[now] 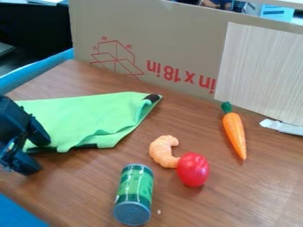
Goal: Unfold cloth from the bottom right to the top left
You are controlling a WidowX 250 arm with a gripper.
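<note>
I held my end effector (38, 153) spread apart at the left end of the green cloth (89, 117), presumably to pinch and unfold it.

Upright cardboard panel (177, 35) behind wooden tabletop (272, 177).

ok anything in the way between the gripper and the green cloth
Nothing visible: the gripper is right at the left end of the green cloth. The can, shrimp, red toy and carrot all lie clear of that spot.
</note>
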